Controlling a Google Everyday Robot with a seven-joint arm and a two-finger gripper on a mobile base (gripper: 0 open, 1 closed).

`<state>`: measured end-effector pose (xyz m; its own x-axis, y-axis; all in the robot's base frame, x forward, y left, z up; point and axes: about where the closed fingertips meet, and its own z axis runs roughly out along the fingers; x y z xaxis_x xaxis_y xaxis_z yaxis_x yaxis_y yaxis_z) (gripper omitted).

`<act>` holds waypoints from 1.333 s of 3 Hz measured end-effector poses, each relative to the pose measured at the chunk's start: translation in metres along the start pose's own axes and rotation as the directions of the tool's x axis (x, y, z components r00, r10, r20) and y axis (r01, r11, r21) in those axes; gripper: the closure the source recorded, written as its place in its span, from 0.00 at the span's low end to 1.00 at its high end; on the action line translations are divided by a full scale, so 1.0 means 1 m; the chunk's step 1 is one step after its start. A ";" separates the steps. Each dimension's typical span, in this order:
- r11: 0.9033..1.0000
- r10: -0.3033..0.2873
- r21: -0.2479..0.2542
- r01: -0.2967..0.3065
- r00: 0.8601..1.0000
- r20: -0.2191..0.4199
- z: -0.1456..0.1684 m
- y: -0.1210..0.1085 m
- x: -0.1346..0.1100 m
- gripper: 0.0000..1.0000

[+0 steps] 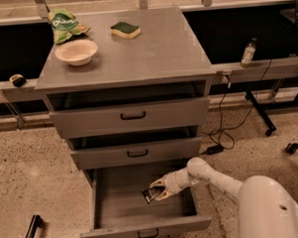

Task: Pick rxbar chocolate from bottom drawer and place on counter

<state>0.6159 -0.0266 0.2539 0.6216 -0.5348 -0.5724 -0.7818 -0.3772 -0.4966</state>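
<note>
The bottom drawer (113, 212) stands pulled open below two shallower grey drawers. My gripper (159, 190) is inside it at the right side and is shut on the rxbar chocolate (153, 193), a small black wrapper with white lettering, held a little above the drawer floor. My white arm (216, 177) reaches in from the lower right. The counter (151, 51) is the flat grey top of the cabinet, high above the gripper.
On the counter's back left are a white bowl (76, 51), a green chip bag (64, 23) and a green-topped yellow sponge (125, 29). A bottle (247, 52) stands on a rail at right. Cables and a stand leg lie on the floor at right.
</note>
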 end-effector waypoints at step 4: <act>0.962 0.221 0.149 -0.229 0.973 0.072 -0.170 -0.005 -0.064 1.00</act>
<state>0.5716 -0.1193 0.4038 0.4356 -0.5491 -0.7132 -0.8871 -0.1276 -0.4436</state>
